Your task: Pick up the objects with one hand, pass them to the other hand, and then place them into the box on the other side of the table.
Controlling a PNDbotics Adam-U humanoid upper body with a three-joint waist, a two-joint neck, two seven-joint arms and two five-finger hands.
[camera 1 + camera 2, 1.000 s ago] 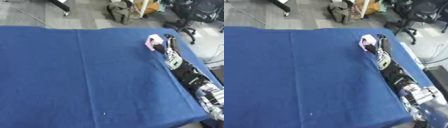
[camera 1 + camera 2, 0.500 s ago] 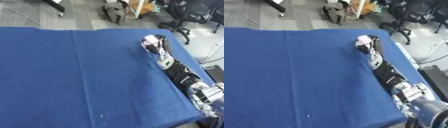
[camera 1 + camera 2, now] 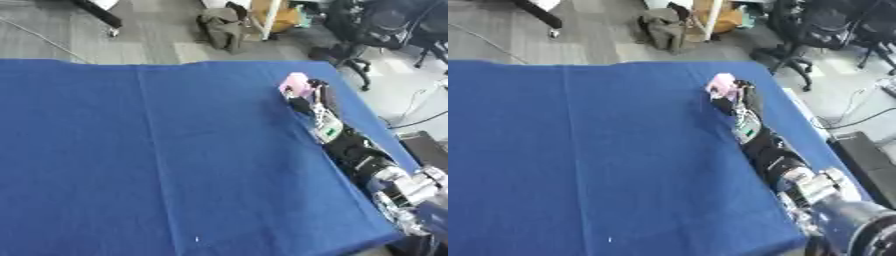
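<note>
Blue-cloth table (image 3: pixel 175 160) fills the view, grey floor and office chairs (image 3: pixel 385 25) past its far edge. No box visible, no left hand visible. Right arm (image 3: pixel 359 155) enters from the near right corner and runs along the table's right edge toward the far right corner. Right hand (image 3: pixel 308 99) sits at the arm's far end, fingers curled onto a small pink object (image 3: pixel 294 85); exact shape unclear. Object lies at the fingertips, on their far-left side, just inside the far right corner, at or barely above the cloth. Only the right hand is near it. Handover to the left hand not yet done, I judge.
</note>
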